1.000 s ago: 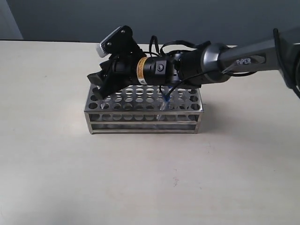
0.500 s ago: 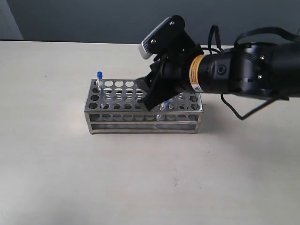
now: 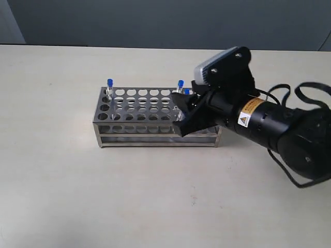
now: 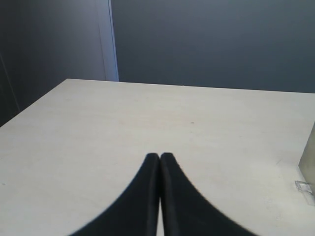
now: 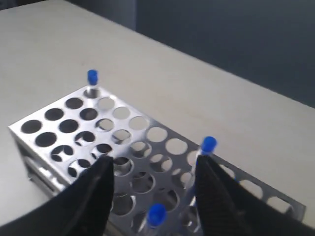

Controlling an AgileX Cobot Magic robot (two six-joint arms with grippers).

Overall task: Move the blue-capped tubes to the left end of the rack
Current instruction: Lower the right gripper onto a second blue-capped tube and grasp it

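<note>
Left claw (image 4: pixel 160 158) is seen pressed shut on nothing above the desk (image 4: pixel 98 123). On the rack (image 3: pixel 139 111), one blue-capped tube (image 3: pixel 109 82) is seated in the back corner hole at the left end — a second tube (image 3: pixel 180 83) and a third tube (image 3: pixel 186 92) are stood toward the right. Right claw (image 3: pixel 182 114) is half open over these, empty.

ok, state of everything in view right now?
rack: upright, most holes empty
left-end tube: seated, capped
other two tubes: seated nearer the right end, capped
right gripper: open, empty, by those two
left gripper: shut, empty
</note>
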